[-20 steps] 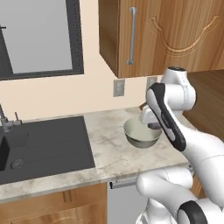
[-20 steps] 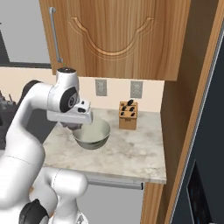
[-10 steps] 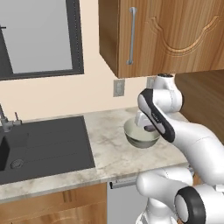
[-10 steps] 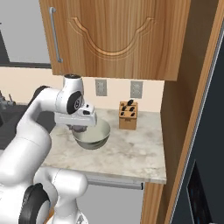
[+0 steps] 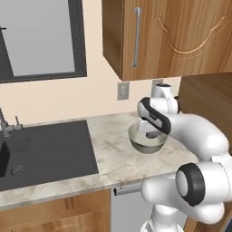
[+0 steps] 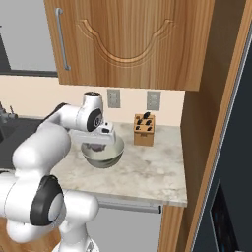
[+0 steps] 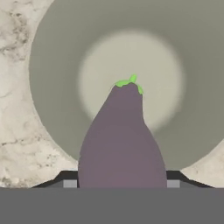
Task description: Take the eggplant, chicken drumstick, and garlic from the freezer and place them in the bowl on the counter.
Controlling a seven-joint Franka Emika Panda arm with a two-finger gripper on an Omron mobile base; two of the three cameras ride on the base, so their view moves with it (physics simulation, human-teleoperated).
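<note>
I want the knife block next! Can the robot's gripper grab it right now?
Probably not yet: the gripper is shut on the eggplant over the bowl. The knife block stands unblocked beside it.

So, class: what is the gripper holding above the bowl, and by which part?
The gripper holds the eggplant by its fat lower end, with the green stem pointing toward the bowl.

Matt purple eggplant [image 7: 120, 144] over a glossy grey-green bowl [image 7: 57, 100] on the marbled stone counter [image 7: 17, 131].
</note>
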